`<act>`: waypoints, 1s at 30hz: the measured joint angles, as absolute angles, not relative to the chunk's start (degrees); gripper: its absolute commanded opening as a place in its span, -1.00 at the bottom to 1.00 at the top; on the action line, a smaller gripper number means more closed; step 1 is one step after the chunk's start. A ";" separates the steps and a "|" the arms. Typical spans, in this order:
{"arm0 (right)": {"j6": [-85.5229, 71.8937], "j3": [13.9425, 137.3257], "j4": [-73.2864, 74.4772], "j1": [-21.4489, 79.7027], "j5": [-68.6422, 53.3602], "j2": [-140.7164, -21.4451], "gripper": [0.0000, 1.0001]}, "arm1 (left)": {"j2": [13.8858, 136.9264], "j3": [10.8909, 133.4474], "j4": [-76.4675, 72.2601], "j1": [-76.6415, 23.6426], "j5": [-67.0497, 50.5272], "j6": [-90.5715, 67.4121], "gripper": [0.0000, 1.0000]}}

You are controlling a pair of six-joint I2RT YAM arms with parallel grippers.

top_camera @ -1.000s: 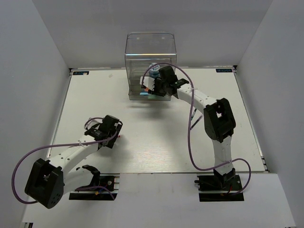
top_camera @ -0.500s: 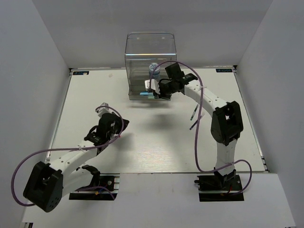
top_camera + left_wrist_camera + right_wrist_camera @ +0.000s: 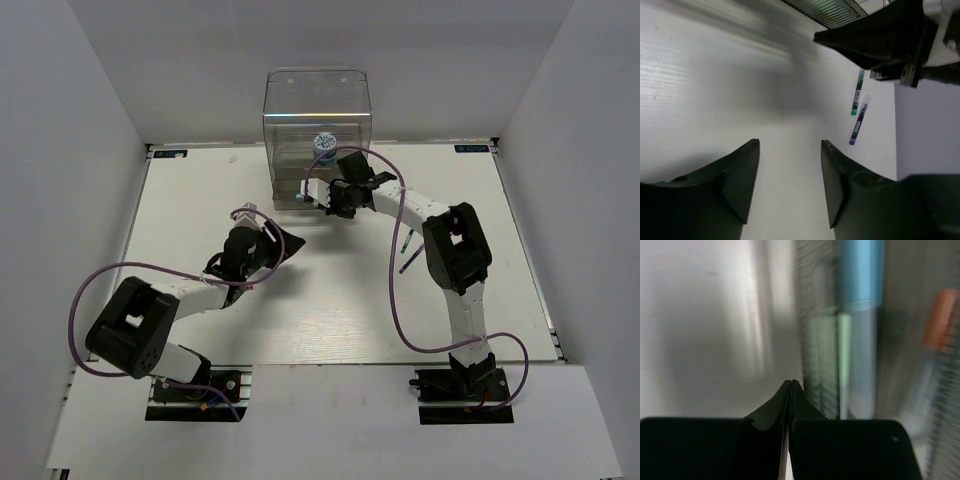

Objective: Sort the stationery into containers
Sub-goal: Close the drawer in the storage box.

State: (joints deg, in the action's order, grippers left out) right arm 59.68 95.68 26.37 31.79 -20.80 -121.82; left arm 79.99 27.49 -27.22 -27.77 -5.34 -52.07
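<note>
Purple pen [image 3: 858, 125] looks light, stiff, prob. slick, so pinch mid-barrel; L gripper [image 3: 790, 145] spread, R gripper [image 3: 791, 383] pressed together, empty.

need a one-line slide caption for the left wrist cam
Left gripper open and empty over the table, with a green pen and a purple pen lying side by side ahead.
</note>
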 measured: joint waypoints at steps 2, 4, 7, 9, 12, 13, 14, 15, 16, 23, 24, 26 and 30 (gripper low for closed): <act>56.99 95.13 21.32 31.79 -16.95 -121.84 -1.00 | 82.52 27.92 -30.94 -27.49 -5.37 -53.56 0.41; 54.85 95.11 16.56 31.79 -13.82 -121.84 -1.00 | 85.93 28.56 -35.09 -27.11 -5.15 -55.72 0.44; 53.34 95.11 11.55 31.83 -10.57 -121.84 -1.00 | 91.24 30.46 -39.88 -26.59 -4.99 -58.11 0.46; 52.66 95.57 9.54 31.83 -9.04 -122.06 -1.00 | 95.24 32.27 -42.94 -26.33 -4.95 -59.68 0.46; 51.99 96.68 7.94 31.83 -7.40 -122.87 -1.00 | 100.82 34.37 -48.56 -26.13 -4.64 -61.73 0.44; 51.77 96.73 7.64 31.86 -7.05 -123.04 -1.00 | 102.72 34.94 -50.78 -26.09 -4.38 -62.50 0.41; 51.48 96.73 7.29 31.90 -6.52 -123.26 -1.00 | 104.55 35.66 -52.62 -26.09 -3.97 -63.16 0.41; 51.27 96.73 7.05 31.90 -6.04 -123.46 -1.00 | 106.26 36.38 -54.04 -26.09 -3.60 -63.66 0.39; 51.05 96.73 6.72 31.90 -5.56 -123.66 -1.00 | 108.14 37.34 -55.72 -26.09 -3.31 -64.18 0.39; 50.09 96.42 5.78 31.51 -5.80 -123.68 -1.00 | 115.87 45.82 -60.12 -26.09 -0.82 -65.89 0.30; 50.09 95.66 5.82 31.31 -6.98 -123.20 -1.00 | 116.55 47.13 -60.36 -26.09 -0.54 -65.93 0.27; 49.89 92.44 5.93 30.83 -9.41 -120.97 -1.00 | 117.73 49.67 -60.49 -26.09 0.08 -66.04 0.21; 47.75 81.97 6.13 29.87 -13.06 -112.31 -0.40 | 120.40 54.04 -60.82 -26.09 1.34 -66.22 -0.01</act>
